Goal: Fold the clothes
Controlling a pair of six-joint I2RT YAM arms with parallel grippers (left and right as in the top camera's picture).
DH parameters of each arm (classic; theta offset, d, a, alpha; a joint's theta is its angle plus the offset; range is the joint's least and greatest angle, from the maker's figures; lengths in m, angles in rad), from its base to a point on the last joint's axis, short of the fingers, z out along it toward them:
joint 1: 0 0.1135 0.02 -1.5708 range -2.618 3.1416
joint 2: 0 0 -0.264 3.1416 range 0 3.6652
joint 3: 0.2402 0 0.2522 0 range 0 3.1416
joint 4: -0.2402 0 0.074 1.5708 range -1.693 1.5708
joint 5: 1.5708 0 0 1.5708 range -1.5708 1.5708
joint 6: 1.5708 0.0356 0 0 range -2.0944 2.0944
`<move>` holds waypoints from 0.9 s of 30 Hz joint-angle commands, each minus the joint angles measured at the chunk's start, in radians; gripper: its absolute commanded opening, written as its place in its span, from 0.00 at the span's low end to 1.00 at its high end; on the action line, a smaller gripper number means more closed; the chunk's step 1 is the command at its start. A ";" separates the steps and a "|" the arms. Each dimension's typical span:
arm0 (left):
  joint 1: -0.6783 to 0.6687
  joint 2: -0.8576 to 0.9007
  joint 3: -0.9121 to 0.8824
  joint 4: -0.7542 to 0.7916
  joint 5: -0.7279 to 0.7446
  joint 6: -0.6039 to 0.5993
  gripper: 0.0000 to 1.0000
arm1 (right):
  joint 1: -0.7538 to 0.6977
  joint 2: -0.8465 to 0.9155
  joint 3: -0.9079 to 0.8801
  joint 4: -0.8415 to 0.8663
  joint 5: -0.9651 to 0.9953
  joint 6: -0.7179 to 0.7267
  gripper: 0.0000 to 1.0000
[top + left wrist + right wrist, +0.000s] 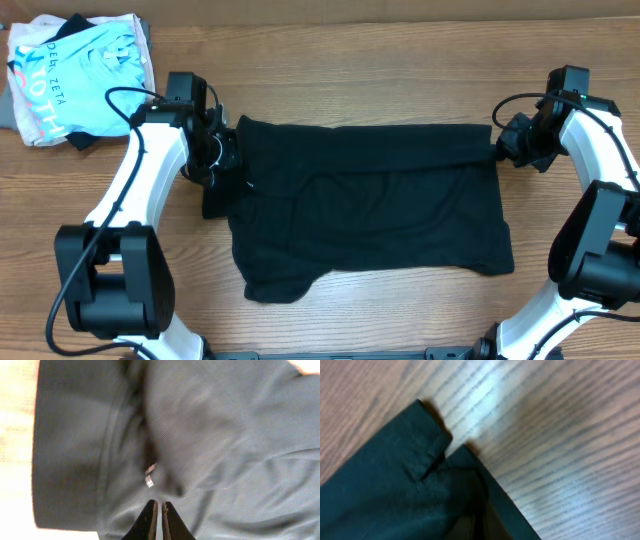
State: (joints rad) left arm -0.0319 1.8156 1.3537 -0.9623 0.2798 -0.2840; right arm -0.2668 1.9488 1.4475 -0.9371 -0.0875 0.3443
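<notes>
The black T-shirt (370, 200) lies flat in the middle of the bench (400, 320). It looks like one fold is laid down. The next move, I think, is to let go gently and lift away without dragging the cloth. The left gripper (159, 506), at the shirt's 10 o'clock corner, is pressed almost together over the cloth. I cannot tell if it pinches any. The right gripper (498, 150), at 2 o'clock, pinches the shirt's edge.
</notes>
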 commanded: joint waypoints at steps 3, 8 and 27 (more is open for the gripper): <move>0.003 0.076 -0.002 -0.055 -0.079 0.014 0.04 | -0.004 -0.002 0.025 -0.027 0.027 0.012 0.04; 0.004 0.091 0.002 -0.053 -0.081 0.015 0.04 | -0.004 -0.002 0.025 -0.053 0.027 0.007 0.80; -0.128 0.105 0.222 -0.005 -0.077 -0.027 0.04 | 0.061 0.014 0.184 -0.084 -0.168 -0.091 0.15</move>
State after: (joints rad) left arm -0.1272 1.9030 1.5951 -0.9844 0.2047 -0.2886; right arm -0.2405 1.9537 1.6367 -1.0363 -0.2081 0.2779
